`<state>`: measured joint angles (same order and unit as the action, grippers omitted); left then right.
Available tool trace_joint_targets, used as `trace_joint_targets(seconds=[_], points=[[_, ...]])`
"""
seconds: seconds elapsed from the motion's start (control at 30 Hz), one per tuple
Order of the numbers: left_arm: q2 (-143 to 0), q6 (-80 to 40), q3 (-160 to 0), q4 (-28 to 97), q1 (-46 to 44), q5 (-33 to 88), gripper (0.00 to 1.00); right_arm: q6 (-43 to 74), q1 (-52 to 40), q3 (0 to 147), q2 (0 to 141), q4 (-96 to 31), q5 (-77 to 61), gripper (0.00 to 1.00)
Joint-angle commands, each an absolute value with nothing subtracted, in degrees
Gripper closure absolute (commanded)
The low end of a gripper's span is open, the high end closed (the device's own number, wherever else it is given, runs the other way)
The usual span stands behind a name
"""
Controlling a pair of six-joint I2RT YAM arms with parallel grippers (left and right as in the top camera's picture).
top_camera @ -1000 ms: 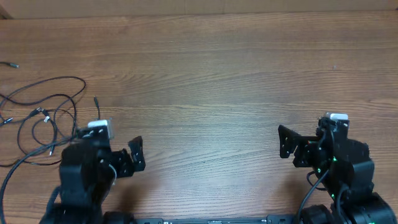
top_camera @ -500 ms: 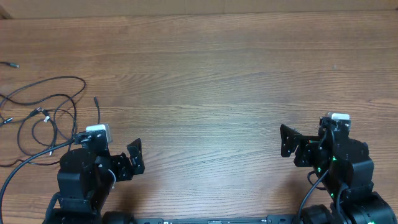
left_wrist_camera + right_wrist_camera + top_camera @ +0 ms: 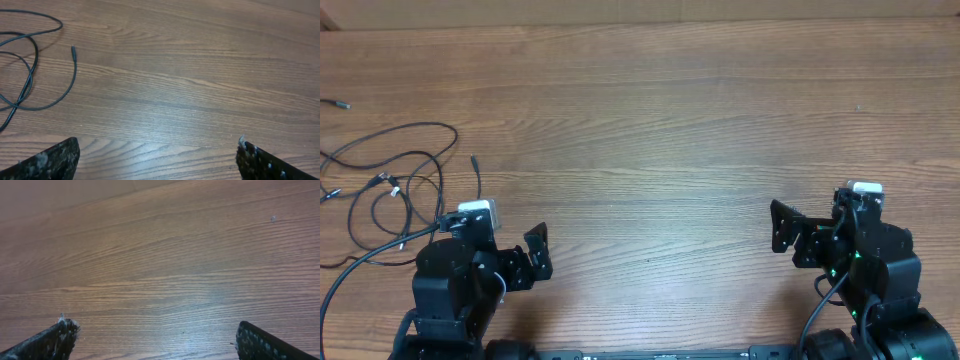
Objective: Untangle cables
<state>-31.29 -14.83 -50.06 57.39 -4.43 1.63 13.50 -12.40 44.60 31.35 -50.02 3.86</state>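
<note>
**Left gripper** (image 3: pixel 157 159) – jaws spread wide, nothing between them. Hangs over bare wood; fingers (image 3: pixel 52 159) speckled w/ grey wear.

**Right gripper** (image 3: pixel 156 332) – jaws likewise wide apart, holding nothing, over bare wood at the table's right side.

**Cables** (image 3: pixel 388 183) – thin black cords in a loose tangle of overlapping loops, flat on the table's left side, just beyond and to the left of the left gripper, untouched. Silver-tipped plugs sit mid-tangle. One free plug end (image 3: pixel 73 48) points away from the robot, nearest the left gripper. One cord trails off toward the near-left edge, beside the left arm (image 3: pixel 455 285). Well apart from the right gripper.

**Table** (image 3: pixel 650 120) – brown wood grain.
</note>
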Motion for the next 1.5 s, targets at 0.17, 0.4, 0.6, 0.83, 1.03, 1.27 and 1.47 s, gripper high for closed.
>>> trace_joint_targets(seconds=[0.17,0.4,0.6,0.83,1.03,1.27,1.47], points=[[-31.38,-15.0,-49.54,57.23,-4.51,1.06,0.01,13.85,-12.14,44.1,31.24,-50.02,4.64,0.0],[-31.38,-14.98,-49.54,57.23,-4.51,1.06,0.0,13.85,-12.16,43.03,29.17,-50.02,4.64,0.0],[-31.38,-14.98,-49.56,57.25,-4.51,1.06,0.0,12.51,-12.14,39.09,24.62,-48.97,7.7,0.0],[-31.38,-14.98,-49.56,57.23,-4.51,1.06,0.0,11.84,-12.14,29.71,15.38,-35.92,7.94,0.0],[-31.38,-14.98,-49.54,57.23,-4.51,1.06,0.01,9.91,-12.14,20.84,8.21,-20.32,7.92,0.0],[-31.38,-14.98,-49.56,57.25,-4.51,1.06,0.01,9.93,-12.14,10.37,1.54,-2.57,7.68,0.0],[-31.38,-14.98,-49.54,57.23,-4.51,1.06,0.0,9.96,-10.13,4.12,0.16,10.72,6.72,0.0]])
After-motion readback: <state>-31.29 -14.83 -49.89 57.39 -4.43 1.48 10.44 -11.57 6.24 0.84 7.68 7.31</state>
